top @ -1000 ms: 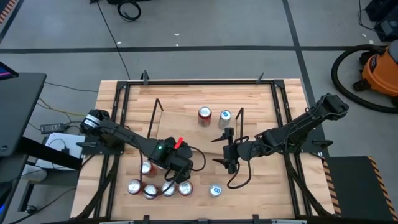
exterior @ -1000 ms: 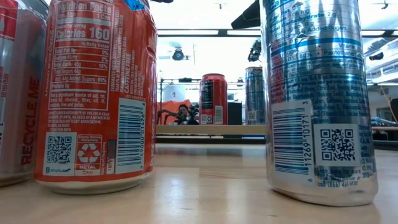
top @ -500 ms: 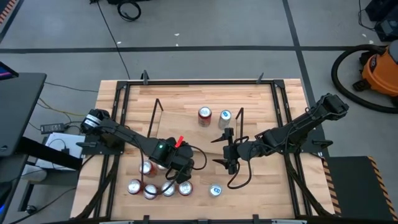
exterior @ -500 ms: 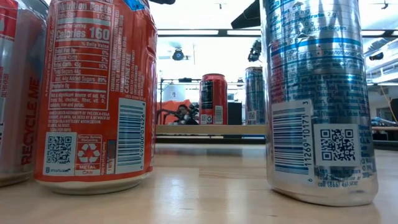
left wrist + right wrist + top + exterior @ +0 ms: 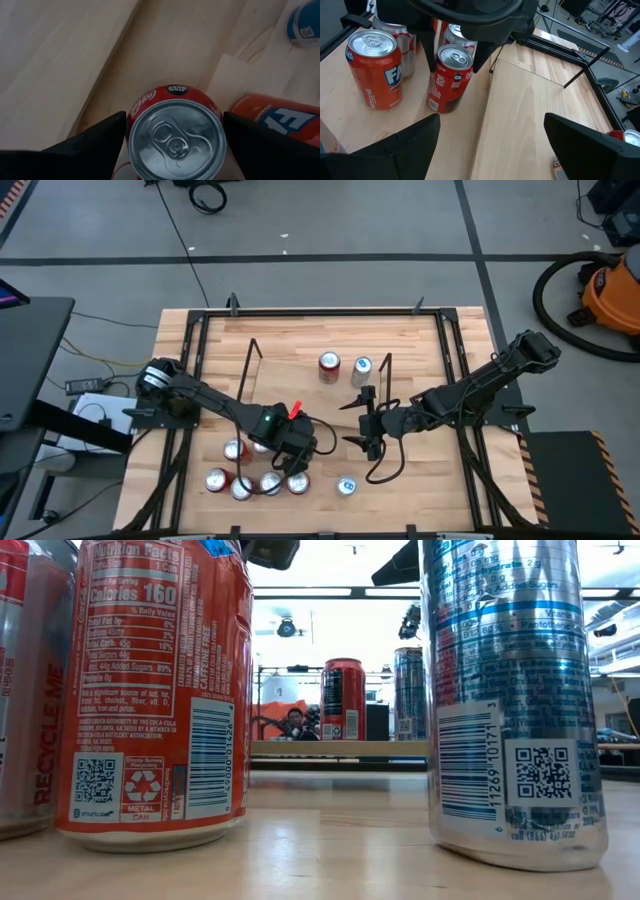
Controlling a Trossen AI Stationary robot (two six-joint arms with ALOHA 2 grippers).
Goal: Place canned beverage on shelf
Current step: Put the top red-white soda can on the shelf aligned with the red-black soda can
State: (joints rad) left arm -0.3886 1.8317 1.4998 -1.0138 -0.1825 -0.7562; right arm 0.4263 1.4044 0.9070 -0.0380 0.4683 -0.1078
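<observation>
step in hand: pickup. left gripper (image 5: pixel 172 135), fingers apart, straddles the upright red aluminium can (image 5: pixel 175 137) without clamping. next: close, lift, carry to the light-wood shelf (image 5: pixel 310 395). right gripper (image 5: pixel 366 423) waits, fingers apart.

"Calories 160" on red can (image 5: pixel 150 690)

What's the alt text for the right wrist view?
The left claw hangs open over a red Coca-Cola can standing on the wooden table, its fingers either side of the can's top. An orange Fanta can stands beside it, more cans behind; the right claw's own fingers frame the view, open.
</observation>
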